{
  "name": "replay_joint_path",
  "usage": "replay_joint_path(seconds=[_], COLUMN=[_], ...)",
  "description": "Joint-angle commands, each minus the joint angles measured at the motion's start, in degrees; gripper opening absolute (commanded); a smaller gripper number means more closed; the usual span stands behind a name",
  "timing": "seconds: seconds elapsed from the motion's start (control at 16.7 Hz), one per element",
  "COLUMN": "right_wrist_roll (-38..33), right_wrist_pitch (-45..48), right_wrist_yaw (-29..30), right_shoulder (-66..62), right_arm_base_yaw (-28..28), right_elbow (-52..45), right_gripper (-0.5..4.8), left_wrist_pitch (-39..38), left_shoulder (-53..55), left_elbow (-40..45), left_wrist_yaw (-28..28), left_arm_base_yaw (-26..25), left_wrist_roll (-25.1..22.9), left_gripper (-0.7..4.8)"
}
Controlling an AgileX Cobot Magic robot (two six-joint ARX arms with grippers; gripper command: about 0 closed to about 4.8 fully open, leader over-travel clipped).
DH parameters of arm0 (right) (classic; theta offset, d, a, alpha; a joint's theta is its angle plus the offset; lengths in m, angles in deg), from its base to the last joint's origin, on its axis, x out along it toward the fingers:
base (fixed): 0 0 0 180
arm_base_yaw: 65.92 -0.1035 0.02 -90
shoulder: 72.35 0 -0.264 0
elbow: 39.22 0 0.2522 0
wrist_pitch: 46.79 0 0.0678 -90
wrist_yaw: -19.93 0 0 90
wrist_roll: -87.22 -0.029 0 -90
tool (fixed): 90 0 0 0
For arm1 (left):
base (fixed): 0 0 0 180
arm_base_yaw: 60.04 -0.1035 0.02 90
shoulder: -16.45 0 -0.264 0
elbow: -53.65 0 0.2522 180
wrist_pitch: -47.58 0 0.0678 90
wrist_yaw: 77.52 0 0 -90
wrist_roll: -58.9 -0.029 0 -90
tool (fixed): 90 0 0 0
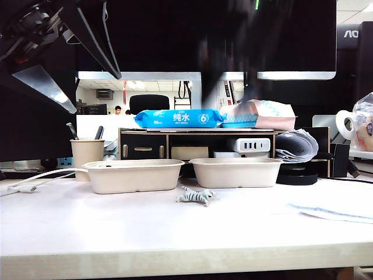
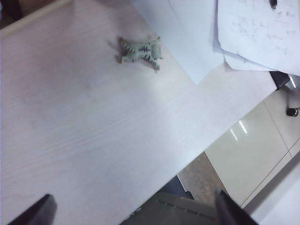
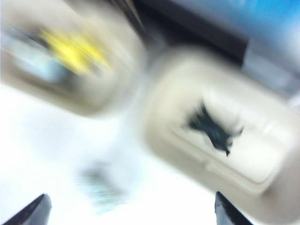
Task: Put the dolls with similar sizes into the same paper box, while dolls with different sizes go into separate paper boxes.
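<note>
Exterior view is showing the striped doll [image 1: 195,196] lying on the table [image 1: 175,233] just in front of the gap between the left box [image 1: 133,175] and right box [image 1: 236,172]. Left gripper [image 2: 133,212] is hanging wide open and empty, the striped doll [image 2: 140,51] lying well ahead of its fingers [image 2: 35,213]. Right gripper [image 3: 133,211] is moving wide open and empty too, its blurred view showing the black doll [image 3: 211,129] lying in one box [image 3: 225,131], the yellow doll [image 3: 75,49] and the blue doll [image 3: 33,61] in the other [image 3: 70,56].

Blue wet-wipes pack [image 1: 179,118] tops the shelf [image 1: 197,144].
</note>
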Motion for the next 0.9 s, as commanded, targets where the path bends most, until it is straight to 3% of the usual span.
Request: replay_joint_path(seconds=[0.06, 0.24, 0.42, 0.66, 0.9], right_wrist_roll=[-2.54, -2.47, -2.47, -2.45, -2.08], right_wrist_pitch=[-2.73, -8.41, -7.15, 5.27, 10.75], right_wrist_yaw=[-0.24, -1.79, -2.64, 0.17, 3.98], right_shoulder=[6.97, 6.91, 6.91, 6.23, 1.25], right_arm_base_yaw=[-3.98, -7.52, -9.38, -10.01, -10.25], right_elbow=[0.39, -0.50, -5.84, -17.77, -19.61], right_gripper=[4.62, 4.61, 4.58, 4.20, 4.20], left_wrist_pitch=[0.37, -0.04, -1.84, -2.19, -2.19], left_shoulder=[-0.09, -0.11, -0.11, -0.11, -0.11], left_elbow=[-0.07, -0.07, -0.07, -0.07, -0.07], left_wrist_yaw=[0.42, 0.48, 0.46, 0.44, 0.44], left_arm_base_yaw=[-0.07, -0.07, -0.07, -0.07, -0.07], left_wrist_roll=[-0.24, -0.24, -0.52, -0.66, -0.63], left_gripper=[4.79, 4.79, 4.79, 4.79, 4.79])
